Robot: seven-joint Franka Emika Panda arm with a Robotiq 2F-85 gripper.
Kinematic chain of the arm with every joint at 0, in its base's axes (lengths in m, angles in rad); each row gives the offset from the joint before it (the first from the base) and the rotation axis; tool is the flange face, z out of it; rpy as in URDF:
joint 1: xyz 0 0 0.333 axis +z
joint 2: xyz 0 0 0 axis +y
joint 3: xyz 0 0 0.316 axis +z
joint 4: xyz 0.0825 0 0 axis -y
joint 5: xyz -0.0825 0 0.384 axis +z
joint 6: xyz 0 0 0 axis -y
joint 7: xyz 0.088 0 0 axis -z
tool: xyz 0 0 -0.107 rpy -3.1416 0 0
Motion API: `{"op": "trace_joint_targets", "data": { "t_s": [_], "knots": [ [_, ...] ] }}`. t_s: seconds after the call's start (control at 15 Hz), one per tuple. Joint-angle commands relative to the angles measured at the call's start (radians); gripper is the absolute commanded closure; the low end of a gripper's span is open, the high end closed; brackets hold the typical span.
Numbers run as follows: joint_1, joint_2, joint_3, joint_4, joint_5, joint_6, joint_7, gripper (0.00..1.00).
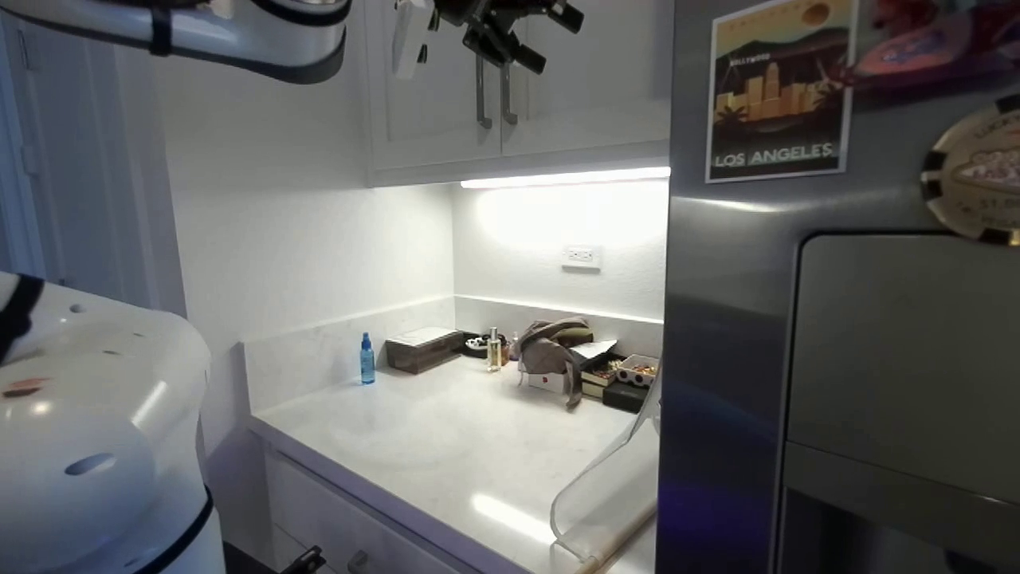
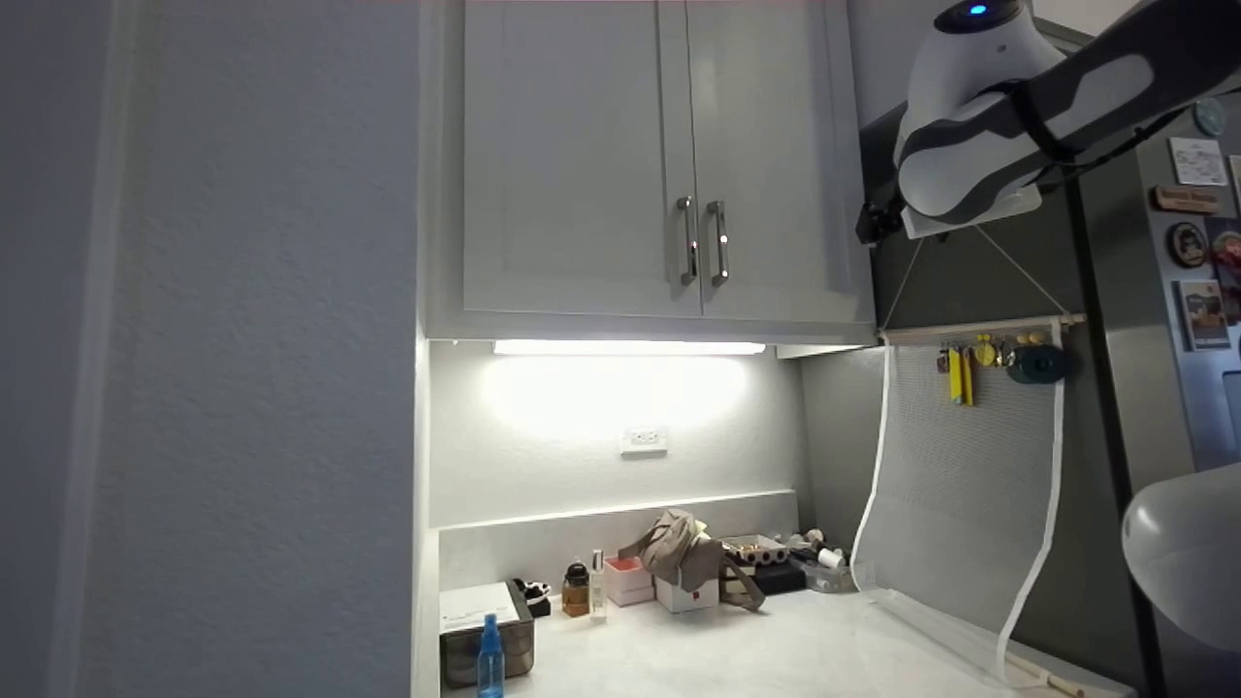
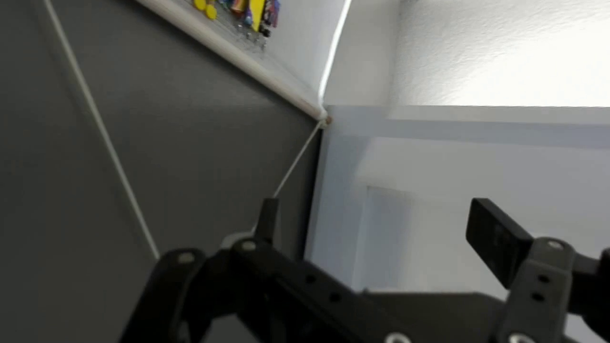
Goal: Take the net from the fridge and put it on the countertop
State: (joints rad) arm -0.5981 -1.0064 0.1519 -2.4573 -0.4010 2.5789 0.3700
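The net (image 2: 970, 485) is a whitish mesh panel with a pale rod at top and bottom, hanging by thin cords (image 2: 1028, 271) against the dark side of the fridge (image 1: 733, 335). Keyrings and a dark green roll hang near its top rod. Its lower end reaches the white countertop (image 1: 446, 454). In the wrist view my gripper (image 3: 374, 205) stands wide open with nothing between its fingers. One cord passes behind the left finger (image 3: 268, 221); whether they touch I cannot tell. In an exterior view my gripper (image 1: 550, 38) is high before the cabinet. The cords' top is hidden behind the arm.
White upper cabinets (image 2: 582, 174) with metal handles stand beside the net. At the back of the countertop are a blue spray bottle (image 1: 367, 360), a brown box (image 1: 422, 351), a grey cloth (image 1: 550, 351) and small boxes. A poster (image 1: 781, 96) is on the fridge front.
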Motion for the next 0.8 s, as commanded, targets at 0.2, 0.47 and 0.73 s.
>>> {"op": "trace_joint_targets", "data": {
  "t_s": [0.2, 0.47, 0.73],
  "knots": [
    [-0.166, -0.086, -0.011, -0.018, -0.008, -0.063, 0.047, 0.0],
    [-0.245, -0.074, -0.033, -0.01, -0.009, -0.04, 0.038, 0.0],
    [-0.306, -0.047, -0.023, 0.003, -0.016, -0.012, 0.031, 0.0]
  ]
}}
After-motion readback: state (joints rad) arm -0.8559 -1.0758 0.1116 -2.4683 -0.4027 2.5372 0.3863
